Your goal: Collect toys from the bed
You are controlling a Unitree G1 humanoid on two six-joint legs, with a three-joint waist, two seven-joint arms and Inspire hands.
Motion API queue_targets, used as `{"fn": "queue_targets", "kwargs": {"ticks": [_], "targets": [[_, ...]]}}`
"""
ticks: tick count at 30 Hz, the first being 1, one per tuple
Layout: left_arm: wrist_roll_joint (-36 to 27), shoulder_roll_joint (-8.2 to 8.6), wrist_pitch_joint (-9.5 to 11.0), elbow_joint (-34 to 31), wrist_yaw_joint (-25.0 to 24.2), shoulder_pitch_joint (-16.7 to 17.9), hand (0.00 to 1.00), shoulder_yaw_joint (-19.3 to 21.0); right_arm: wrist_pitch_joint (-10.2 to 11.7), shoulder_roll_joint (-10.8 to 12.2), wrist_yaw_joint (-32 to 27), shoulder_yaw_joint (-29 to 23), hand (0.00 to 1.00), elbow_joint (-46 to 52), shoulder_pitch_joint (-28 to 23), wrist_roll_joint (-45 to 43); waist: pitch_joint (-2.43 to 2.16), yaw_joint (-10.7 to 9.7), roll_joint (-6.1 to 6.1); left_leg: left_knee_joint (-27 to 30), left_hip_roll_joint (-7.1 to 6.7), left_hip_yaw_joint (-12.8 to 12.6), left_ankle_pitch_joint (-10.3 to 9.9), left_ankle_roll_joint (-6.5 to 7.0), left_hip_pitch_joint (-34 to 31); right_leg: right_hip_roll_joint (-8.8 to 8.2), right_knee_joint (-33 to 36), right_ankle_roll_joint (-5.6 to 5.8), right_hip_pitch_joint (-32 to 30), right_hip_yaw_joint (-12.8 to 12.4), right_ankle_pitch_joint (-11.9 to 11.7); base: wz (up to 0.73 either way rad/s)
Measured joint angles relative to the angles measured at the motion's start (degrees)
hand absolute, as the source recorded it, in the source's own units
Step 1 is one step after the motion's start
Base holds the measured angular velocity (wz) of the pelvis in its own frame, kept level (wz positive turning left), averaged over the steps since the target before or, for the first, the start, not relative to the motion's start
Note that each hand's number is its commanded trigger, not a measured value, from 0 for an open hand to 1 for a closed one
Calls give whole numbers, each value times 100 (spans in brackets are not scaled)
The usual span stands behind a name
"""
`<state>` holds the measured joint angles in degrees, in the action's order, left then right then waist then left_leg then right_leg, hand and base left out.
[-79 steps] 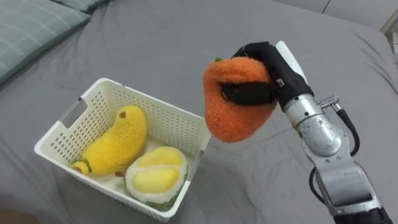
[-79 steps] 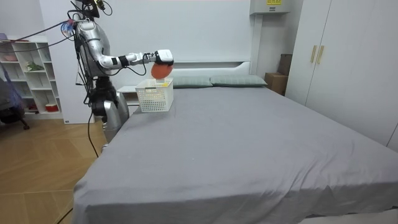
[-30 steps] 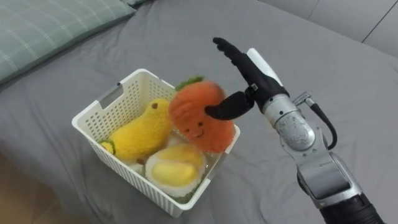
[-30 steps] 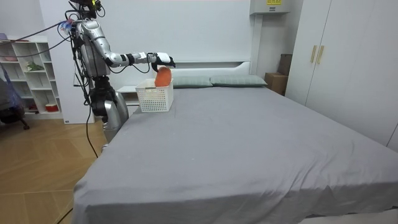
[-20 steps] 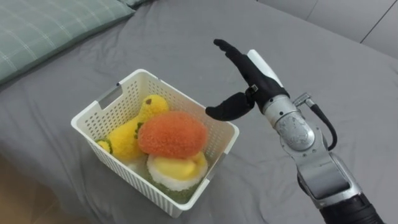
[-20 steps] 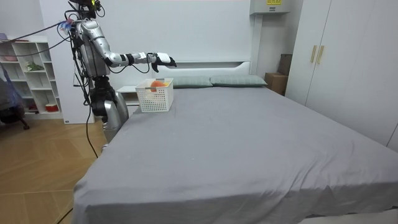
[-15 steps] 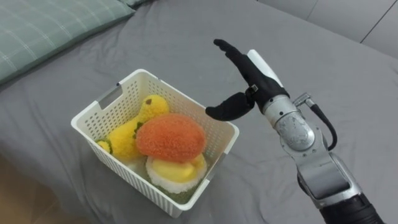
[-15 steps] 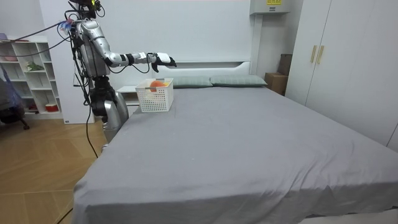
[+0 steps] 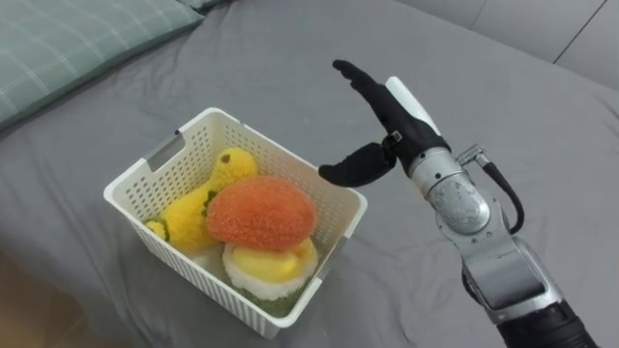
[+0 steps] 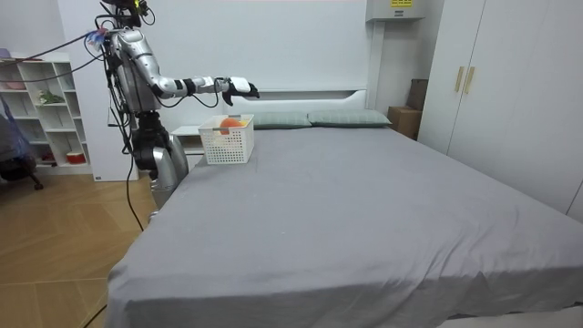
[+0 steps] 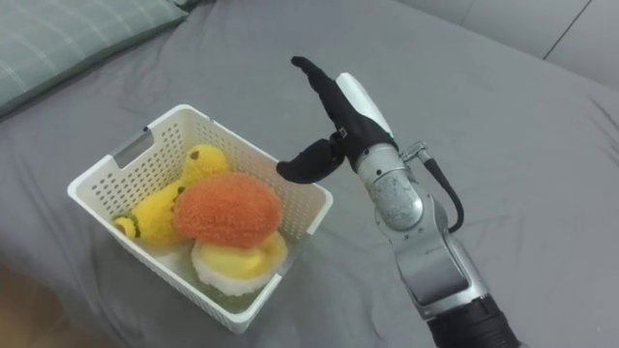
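A white slatted basket (image 9: 155, 172) (image 11: 112, 166) (image 10: 226, 146) stands on the grey bed near its corner. Inside it an orange plush toy (image 9: 261, 213) (image 11: 225, 218) lies on top of a yellow-and-white plush fruit (image 9: 266, 271), with a yellow banana plush (image 9: 208, 198) beside them. My right hand (image 9: 382, 121) (image 11: 338, 116) (image 10: 240, 87) hovers open above the basket's far right rim, fingers straight, thumb bent down, holding nothing.
A pale green checked pillow (image 9: 68, 48) lies at the upper left, close behind the basket. Grey bedsheet (image 9: 290, 58) spreads wide to the right and far side. In the room view I stand at the bed's head corner, by a white shelf unit (image 10: 41, 109).
The orange plush has dropped from my right hand into the basket and settled on the other toys. The hand stays open above the rim; the view has shifted slightly.
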<state>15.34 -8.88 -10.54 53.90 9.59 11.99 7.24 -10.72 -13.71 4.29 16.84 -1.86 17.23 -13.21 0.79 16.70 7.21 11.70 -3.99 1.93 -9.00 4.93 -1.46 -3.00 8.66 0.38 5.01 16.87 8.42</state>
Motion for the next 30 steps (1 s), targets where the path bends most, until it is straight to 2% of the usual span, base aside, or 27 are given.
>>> {"fn": "queue_targets", "kwargs": {"ticks": [4, 6, 13, 16, 18, 20, 23, 25, 30], "targets": [[-15, 9, 149, 2, 64, 17, 0, 83, 158, -21, -150, -390, 0, 67, -162, 494, 6, -226, -20, 5, 0, -17, -1, 2, 13, 2, -2, 0, -8, -32, 0, -1], [-17, 21, 202, 9, 106, 36, 0, 113, 276, -45, -264, -568, 0, 82, -294, 736, 7, -273, -50, 1, 14, -102, -1, 4, 91, 6, -1, 0, 16, -114, 0, -17], [-12, 84, 237, 24, 144, 69, 0, 153, 390, -137, -708, -1182, 0, 421, -832, 1002, -84, -839, -405, -112, 34, -298, -8, 20, 206, 6, 12, 19, 18, -331, -9, -18], [-12, 79, 341, 101, 220, 72, 0, 155, 392, -247, -892, -1381, 0, 469, -908, 1169, -124, -931, -498, -231, 66, -473, 1, 7, 313, 16, 14, 20, 12, -517, -8, -28], [-10, 94, 399, 128, 280, 110, 0, 153, 428, -295, -953, -1498, 0, 495, -962, 1181, -128, -1096, -487, -236, 78, -493, -1, 4, 320, 34, 14, 18, 18, -546, -7, -11], [-19, 135, 488, 140, 378, 87, 0, 149, 552, -316, -1033, -1701, 0, 523, -1081, 1148, -107, -1290, -439, -225, 83, -528, -1, 4, 345, 48, 14, 17, 22, -569, -8, -5], [-19, 136, 496, 144, 431, 91, 0, 151, 576, -317, -1148, -1907, 0, 526, -1219, 1069, -76, -1350, -380, -232, 113, -662, -26, 2, 394, 68, 22, 15, 16, -669, -10, -21], [-25, 137, 496, 140, 463, 81, 0, 151, 576, -316, -1196, -2028, 0, 526, -1304, 1065, -90, -1382, -359, -230, 123, -702, -43, 1, 408, 77, 26, 15, 4, -733, -11, -17], [-250, 141, 471, 142, 515, 107, 0, 147, 575, -343, -1290, -2108, 0, 525, -1348, 1090, -89, -1534, -354, -234, 148, -827, -52, 1, 418, 90, 35, 13, -94, -841, -13, -11]]}}
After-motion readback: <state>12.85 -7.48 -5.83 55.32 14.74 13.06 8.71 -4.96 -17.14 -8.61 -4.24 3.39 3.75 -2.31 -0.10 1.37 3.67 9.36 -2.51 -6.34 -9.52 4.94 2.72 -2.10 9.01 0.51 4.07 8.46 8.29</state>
